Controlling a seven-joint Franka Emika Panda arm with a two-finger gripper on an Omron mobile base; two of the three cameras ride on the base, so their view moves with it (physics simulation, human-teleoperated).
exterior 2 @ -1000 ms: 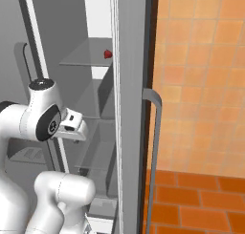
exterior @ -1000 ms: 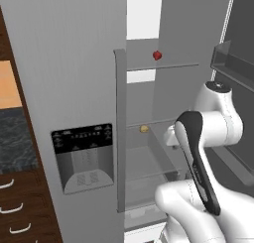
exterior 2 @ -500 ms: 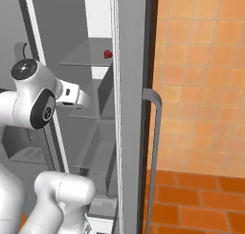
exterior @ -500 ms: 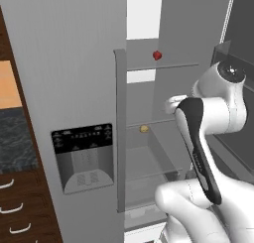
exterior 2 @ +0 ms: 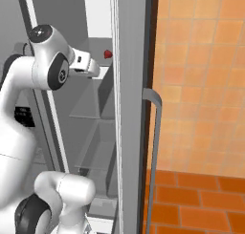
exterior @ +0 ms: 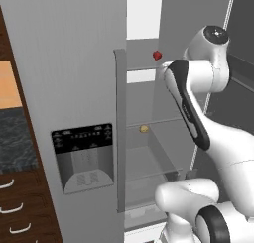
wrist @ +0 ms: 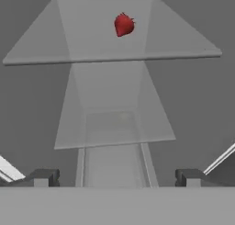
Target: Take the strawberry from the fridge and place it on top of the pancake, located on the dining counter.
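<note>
One strawberry [wrist: 123,25] lies tip-down in the hand view; gripper [wrist: 116,177] fingers spread, empty.

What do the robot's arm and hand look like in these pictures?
The arm has smooth, rounded white shells with dark grey or black joint caps and a long dark band along one link. The hand is a white block with a small dark spot. Its two fingertips are small, dark and squarish.
</note>
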